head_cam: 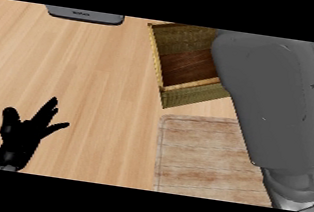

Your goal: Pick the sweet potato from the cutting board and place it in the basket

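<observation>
The counter (82, 77) lies broad and bare across the left and middle of the head view, so the open room is all on that side. A grey object (83, 15) is cut off by the top edge at the far left. The basket (184, 94) sits at the top centre, turned at a slight angle. Its left and near woven walls are in plain sight around a dark wooden floor, while its right part is covered. The board (198, 154) lies just nearer than the basket, its far edge just beside the basket's near wall. Its left edge is clear and its near edge runs out at the bottom of the view. The right forearm (274, 94) crowds the whole right side, rising from the lower right edge to the top edge. It passes over the board's right margin and the basket's right half. The right hand itself does not show, so I cannot tell what it holds or how it stands. The left hand (26, 132) rests at the lower left, well apart from the board, fingers spread wide and pointing up, holding nothing. The sweet potato is not to be seen on the board's visible planks or on the basket's visible floor, so I cannot tell where it is.
</observation>
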